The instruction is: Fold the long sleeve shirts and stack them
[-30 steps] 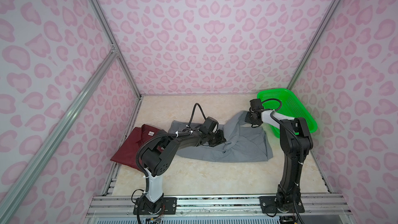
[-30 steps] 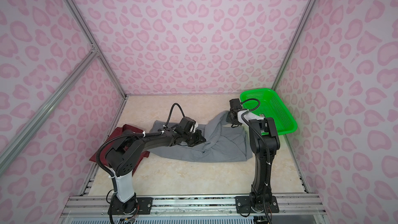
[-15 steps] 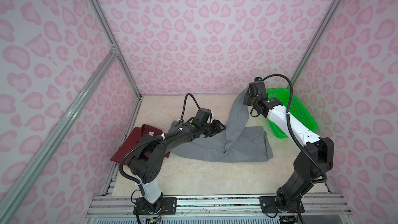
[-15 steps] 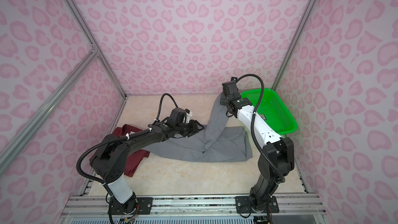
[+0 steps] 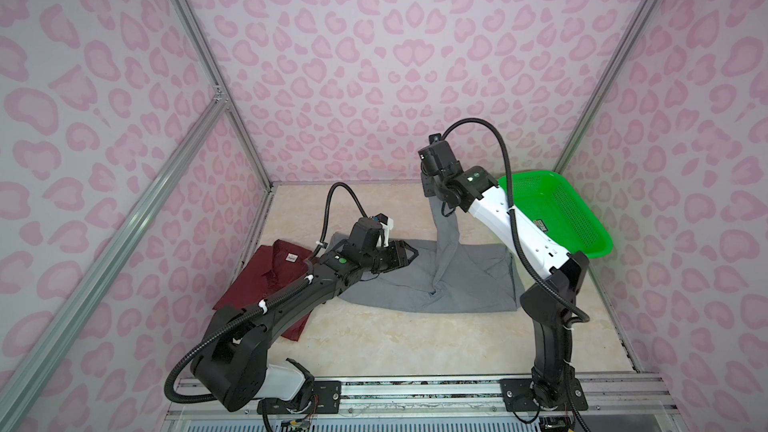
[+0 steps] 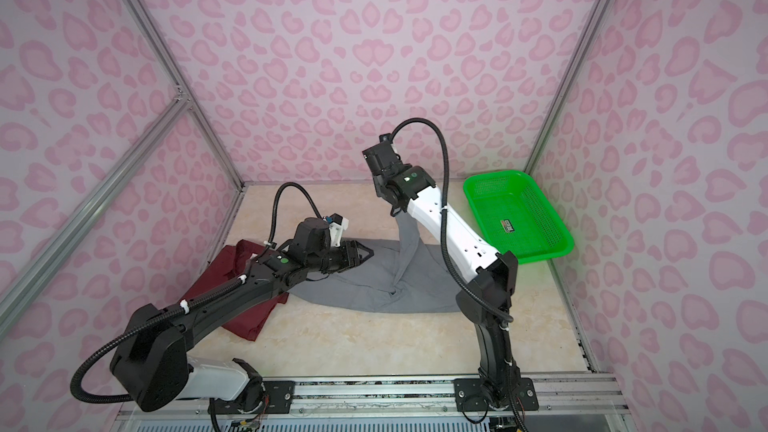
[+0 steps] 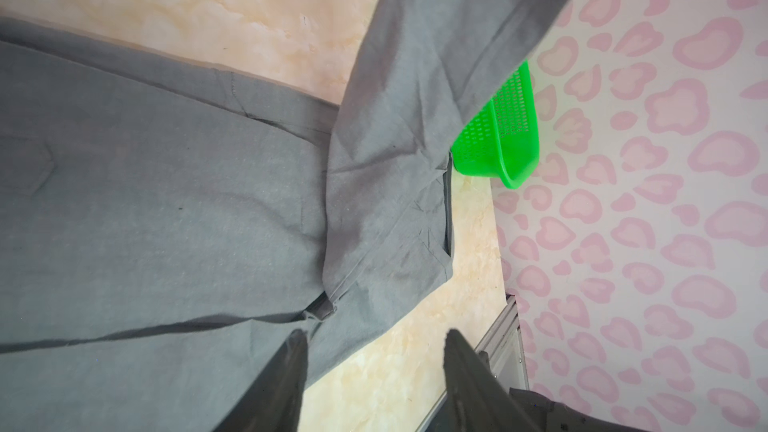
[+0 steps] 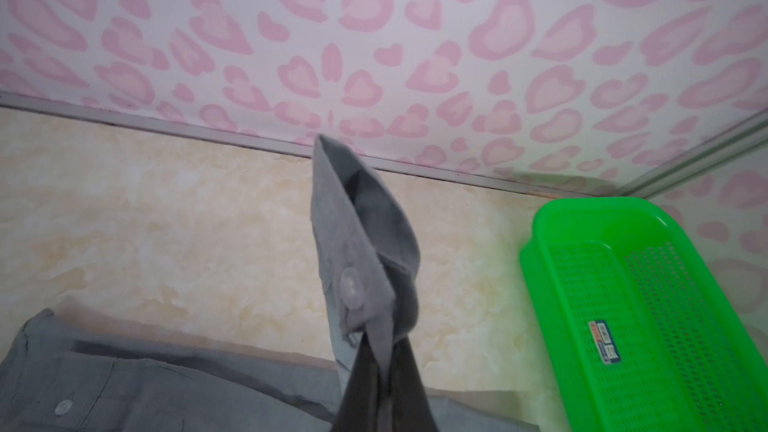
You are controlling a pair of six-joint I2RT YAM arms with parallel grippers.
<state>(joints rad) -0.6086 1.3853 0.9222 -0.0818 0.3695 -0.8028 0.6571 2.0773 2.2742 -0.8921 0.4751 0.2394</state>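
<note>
The grey shirt (image 5: 469,284) (image 6: 415,288) lies spread across the middle of the table in both top views. One of its sleeves is pulled straight up. My right gripper (image 5: 430,197) (image 8: 384,340) is shut on that sleeve's buttoned cuff (image 8: 361,243), high above the far table. My left gripper (image 5: 411,254) (image 7: 376,334) hovers open well above the grey shirt's left part (image 7: 166,209), with nothing between its fingers. The maroon shirt (image 5: 270,276) (image 6: 232,263) lies folded at the left, partly under my left arm.
A bright green perforated basket (image 5: 552,218) (image 6: 515,218) (image 8: 648,305) stands at the back right, close to my right arm. Pink patterned walls close in three sides. A metal rail (image 5: 415,388) runs along the front edge.
My left gripper opened, let go of the grey shirt and drew back a little. My right gripper rose toward the back, pulling the sleeve up taut.
</note>
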